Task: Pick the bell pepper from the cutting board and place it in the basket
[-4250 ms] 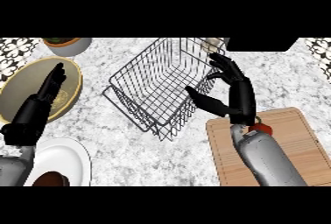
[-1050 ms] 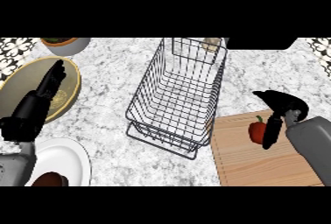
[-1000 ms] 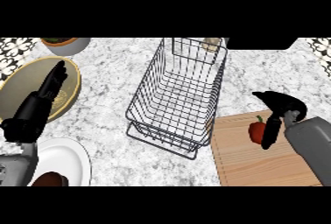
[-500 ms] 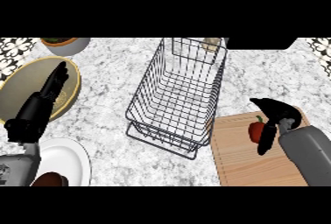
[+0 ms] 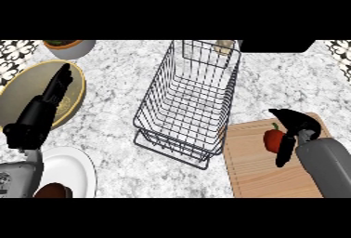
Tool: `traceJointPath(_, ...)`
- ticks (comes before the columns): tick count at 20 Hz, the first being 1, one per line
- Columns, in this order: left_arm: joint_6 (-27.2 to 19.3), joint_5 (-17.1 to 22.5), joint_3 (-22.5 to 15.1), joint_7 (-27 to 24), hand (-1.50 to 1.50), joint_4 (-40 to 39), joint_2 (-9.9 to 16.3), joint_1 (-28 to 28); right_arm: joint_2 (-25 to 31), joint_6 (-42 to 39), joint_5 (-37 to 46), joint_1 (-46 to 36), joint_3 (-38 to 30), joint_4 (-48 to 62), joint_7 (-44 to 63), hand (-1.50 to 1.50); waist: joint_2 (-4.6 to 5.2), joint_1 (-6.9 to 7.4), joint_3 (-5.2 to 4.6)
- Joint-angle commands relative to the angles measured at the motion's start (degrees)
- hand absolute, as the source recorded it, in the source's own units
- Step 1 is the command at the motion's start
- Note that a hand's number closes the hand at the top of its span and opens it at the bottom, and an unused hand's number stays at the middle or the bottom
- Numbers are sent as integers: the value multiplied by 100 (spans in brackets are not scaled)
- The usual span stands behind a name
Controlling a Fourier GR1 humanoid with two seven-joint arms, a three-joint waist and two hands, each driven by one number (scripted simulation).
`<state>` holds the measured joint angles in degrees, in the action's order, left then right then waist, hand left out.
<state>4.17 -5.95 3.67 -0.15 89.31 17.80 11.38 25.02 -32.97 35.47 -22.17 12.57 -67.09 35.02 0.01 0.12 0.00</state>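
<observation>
Head view. Right hand (image 5: 296, 126): black, at the right side over the cutting board (image 5: 257, 172), fingers still open, reaching out above the bell pepper (image 5: 273, 139), the thumb pointing down at the pepper's right flank; the pepper is not lifted off the board. Grey forearm enters from the lower right corner, angled up and left. Bell pepper: red, glossy, rounded, short green stem at top, on the upper part of the board, just right of the basket (image 5: 188, 102). Cutting board: pale wood, rectangular with a grooved border, flat on the worktop (image 5: 116, 83). Basket: dark wire mesh, oblong, long axis running toward the far edge, its near corner close beside the board's left edge. Left hand (image 5: 42, 111): black, at the left side, fingers straight and together, pointing up over a round olive plate with a gold rim (image 5: 75, 93), holding nothing. White plate (image 5: 72, 167) at lower left carrying a dark brown item (image 5: 53, 190). Bowl (image 5: 68, 46) at upper left. Worktop: grey-white speckled marble.
</observation>
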Motion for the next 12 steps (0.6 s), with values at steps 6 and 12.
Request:
traceJointPath(6,6,-311,61,-221,0,-236,-190,80,-243,222,305,220,-407,346,-482,150,4,-16,0)
traceJointPath(12,40,-308,88,-74,0,-122,-235,96,-367,825,959,138,-31,913,-1121,150,12,11,2)
